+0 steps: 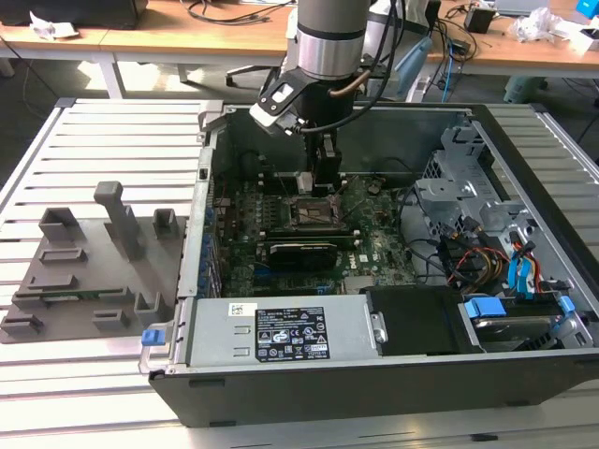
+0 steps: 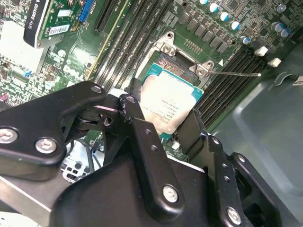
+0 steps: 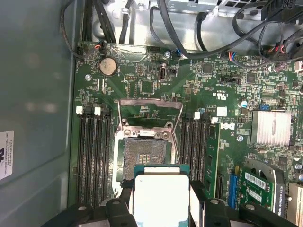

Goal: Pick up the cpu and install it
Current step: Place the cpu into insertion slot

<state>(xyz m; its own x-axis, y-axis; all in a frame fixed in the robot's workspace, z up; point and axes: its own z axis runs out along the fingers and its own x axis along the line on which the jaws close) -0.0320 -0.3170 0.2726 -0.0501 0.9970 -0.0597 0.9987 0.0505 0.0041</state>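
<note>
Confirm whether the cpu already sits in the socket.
No, in the first wrist view the socket lies bare while the jaws hold the cpu.

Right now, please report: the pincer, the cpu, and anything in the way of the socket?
Status: pincer shut on the cpu. Cpu held over the open socket, not yet seated. Nothing seen lying in the socket.

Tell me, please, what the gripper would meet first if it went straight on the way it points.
Probably the open socket on the motherboard: the gripper, shut on the cpu, points down at it, though the gap is hard to judge.
</note>
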